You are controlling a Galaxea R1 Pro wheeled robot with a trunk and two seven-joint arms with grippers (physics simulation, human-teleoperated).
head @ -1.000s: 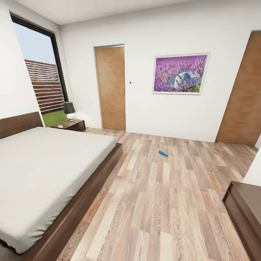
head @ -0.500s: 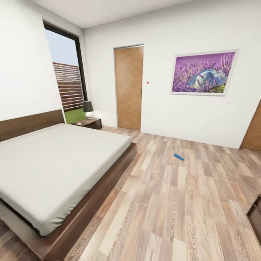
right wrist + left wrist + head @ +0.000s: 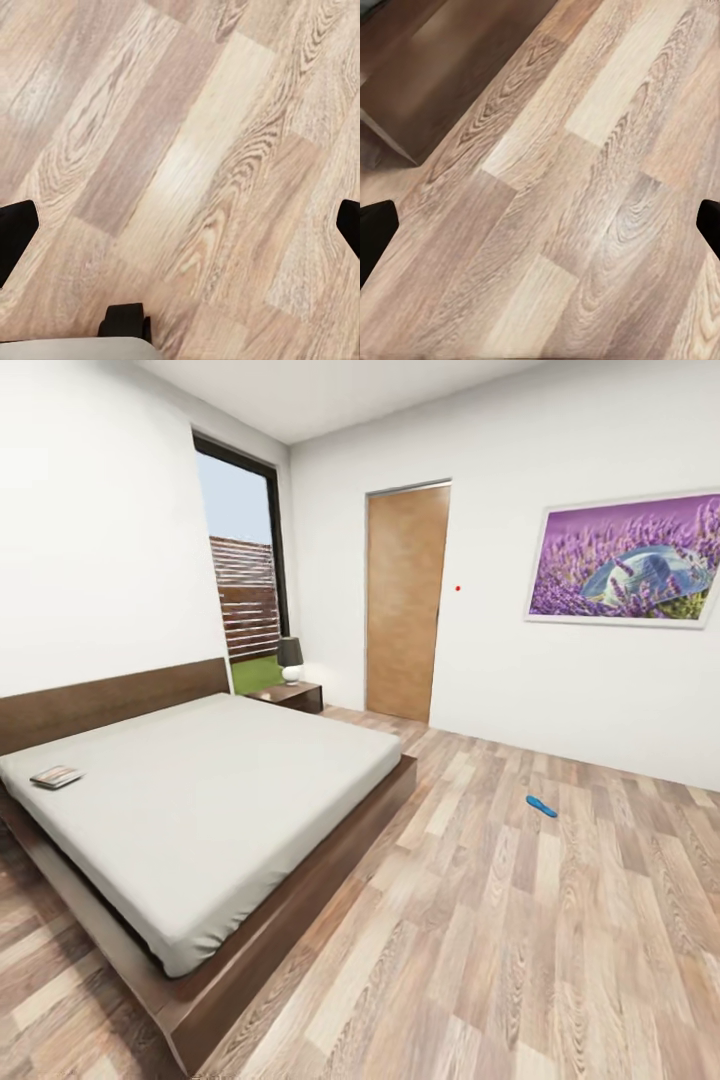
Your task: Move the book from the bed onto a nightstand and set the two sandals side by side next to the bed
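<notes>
The view has swung left: a book (image 3: 56, 776) now shows at middle left on the bed (image 3: 220, 800); one sandal (image 3: 541, 806) lies right of centre on the floor. Both the left gripper (image 3: 540, 225) and right gripper (image 3: 180, 225) are spread wide, empty.

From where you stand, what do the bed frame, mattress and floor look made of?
Bed frame: dark brown wood by its look, smooth, with a faint sheen. Mattress: pale grey-white, matte and soft-edged, probably fabric or foam. Floor: light brown wood planks with clear grain and seams; it could equally be laminate.
</notes>
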